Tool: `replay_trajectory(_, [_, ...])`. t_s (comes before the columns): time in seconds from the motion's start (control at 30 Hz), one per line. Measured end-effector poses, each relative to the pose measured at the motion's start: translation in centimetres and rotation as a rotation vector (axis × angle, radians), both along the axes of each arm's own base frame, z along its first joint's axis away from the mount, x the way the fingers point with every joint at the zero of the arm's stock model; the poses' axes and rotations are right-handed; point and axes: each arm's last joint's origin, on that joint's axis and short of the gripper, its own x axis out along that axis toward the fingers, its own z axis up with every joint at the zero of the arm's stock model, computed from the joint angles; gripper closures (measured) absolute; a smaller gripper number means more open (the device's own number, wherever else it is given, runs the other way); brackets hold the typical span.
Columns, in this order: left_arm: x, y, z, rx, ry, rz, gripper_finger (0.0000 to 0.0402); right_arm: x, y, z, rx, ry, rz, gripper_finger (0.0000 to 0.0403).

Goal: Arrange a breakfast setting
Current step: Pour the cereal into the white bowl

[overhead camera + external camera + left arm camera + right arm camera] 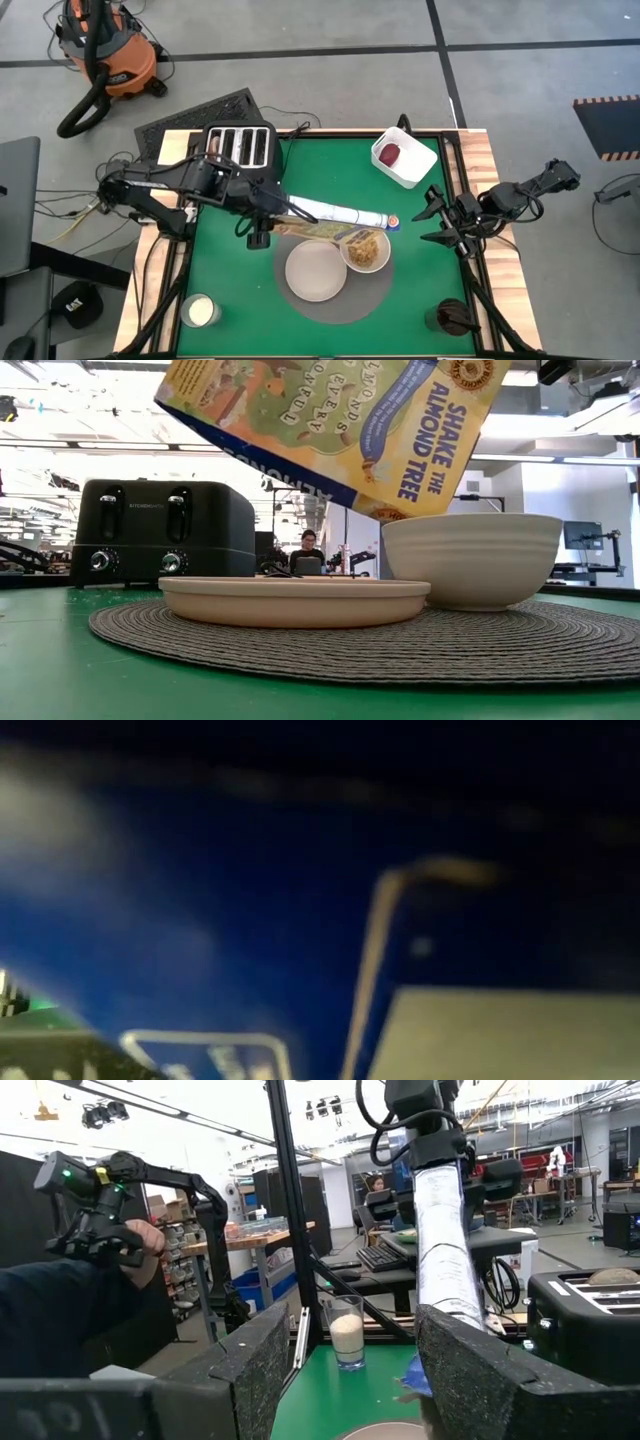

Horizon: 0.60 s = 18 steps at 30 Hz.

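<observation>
While my left gripper (268, 208) clenched a tall yellow-and-blue cardboard cereal box (335, 214), I held that box tipped on its side above the green table mat (420, 270), its open end over the smaller white bowl (366, 250). Brown cereal (364, 248) lay heaped in that bowl. It sat on a round grey woven placemat (340, 305) and touched the round pale plate (316, 271) beside it.

My right gripper (432, 220) hung released, fingers spread, near the mat's right edge and well apart from the bowl. Green surface lay bare between them. A black four-slot toaster (240, 147) with toasted bread (613, 1277) in a slot stood at the far left corner. A white square container (404, 157) holding a small dark-red fruit (389, 153) stood at the far right corner.

A clear glass of milk (200, 311) stood on the near left of the green mat, a dark cup (452, 318) on the near right. Beyond the table, an orange shop vacuum (105, 52) stood on the grey floor, and a person (307, 544) sat at a far desk.
</observation>
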Motion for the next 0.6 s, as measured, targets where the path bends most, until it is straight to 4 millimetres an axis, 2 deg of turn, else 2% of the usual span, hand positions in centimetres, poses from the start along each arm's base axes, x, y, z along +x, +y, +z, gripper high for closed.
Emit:
replay_trajectory(0.13, [-0.3,-0.1,0.0,0.0,-0.006,-0.005,0.026,0.0,0.0,0.0,0.0,0.0,0.0,0.0159])
replay_trajectory(0.43, [-2.7,0.2,-0.6,-0.029,-0.092,0.002,0.026,0.0,0.0,-0.1,-0.006,0.008,0.0,0.0159])
replay_trajectory(0.6, [-4.0,0.4,-2.4,-0.049,-0.112,0.015,0.026,0.0,0.0,-0.1,-0.005,0.008,0.0,0.0159])
